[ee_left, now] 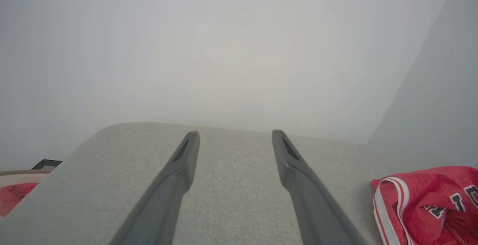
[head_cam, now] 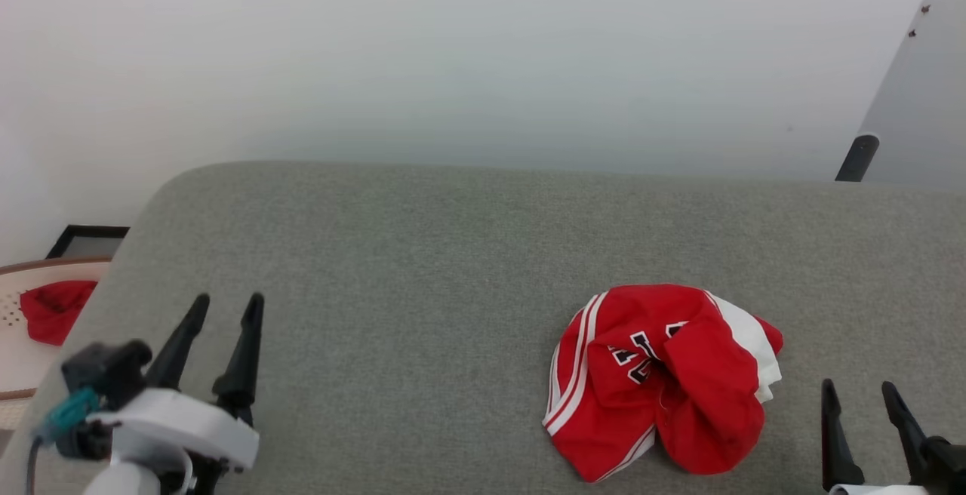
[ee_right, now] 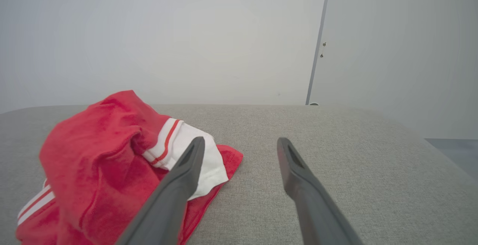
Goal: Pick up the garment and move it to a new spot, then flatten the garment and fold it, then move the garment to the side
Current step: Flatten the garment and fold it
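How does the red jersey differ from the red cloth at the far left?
The jersey has white trim and dark letters; the red cloth looks plain. The jersey lies on the grey cushion; the red cloth lies in a cream basket. The jersey looks bigger than the red cloth. Both are red and crumpled.

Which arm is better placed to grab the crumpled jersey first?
Right. The right pincer stands open just beside the garment, while the left pincer, also open, sits far across the grey cushion from it.
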Tool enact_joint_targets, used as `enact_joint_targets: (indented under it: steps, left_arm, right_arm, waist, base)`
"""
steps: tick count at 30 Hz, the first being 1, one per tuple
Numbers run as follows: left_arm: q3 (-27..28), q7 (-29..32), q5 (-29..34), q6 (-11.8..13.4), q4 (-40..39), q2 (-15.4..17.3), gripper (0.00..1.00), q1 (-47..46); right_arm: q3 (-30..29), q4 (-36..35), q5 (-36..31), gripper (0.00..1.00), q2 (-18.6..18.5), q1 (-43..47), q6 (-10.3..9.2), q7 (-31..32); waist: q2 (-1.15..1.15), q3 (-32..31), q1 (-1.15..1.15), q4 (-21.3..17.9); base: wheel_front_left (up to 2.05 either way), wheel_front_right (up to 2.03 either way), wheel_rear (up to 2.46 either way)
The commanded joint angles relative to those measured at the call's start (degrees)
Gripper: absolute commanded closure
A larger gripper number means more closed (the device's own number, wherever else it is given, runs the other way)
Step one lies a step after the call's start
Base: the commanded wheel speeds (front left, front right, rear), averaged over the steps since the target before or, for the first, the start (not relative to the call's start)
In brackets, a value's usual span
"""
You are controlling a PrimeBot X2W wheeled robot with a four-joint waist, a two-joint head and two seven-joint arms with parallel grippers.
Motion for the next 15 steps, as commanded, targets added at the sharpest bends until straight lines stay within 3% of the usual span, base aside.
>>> enact_joint_targets:
  steps: [1, 8, 15]
  left_arm:
    - [-0.3, 0.5, -0.2, -0.1, -0.5, 0.4, 0.00, -0.9]
    - [-1.5, 3.0, -0.1, -0.1, -2.0, 1.2, 0.00, -2.9]
    - [-2.5, 3.1, 0.1, 0.0, -2.1, 0.5, 0.00, -3.8]
  right_arm:
    - [0.3, 0.1, 0.1, 0.00, 0.1, -1.0, 0.00, -0.2]
    - [3.2, 0.6, 2.2, 0.00, -0.7, -3.5, 0.00, 3.6]
    - [5.0, 1.2, 4.1, 0.00, -4.0, -7.7, 0.00, 10.7]
  waist:
    - [0.00, 0.4, 0.00, -0.4]
    - [0.00, 1.4, 0.00, -1.4]
    - [0.00, 3.5, 0.00, -0.6]
  base:
    - [0.00, 0.00, 0.00]
    - [0.00, 0.00, 0.00]
    - [0.00, 0.00, 0.00]
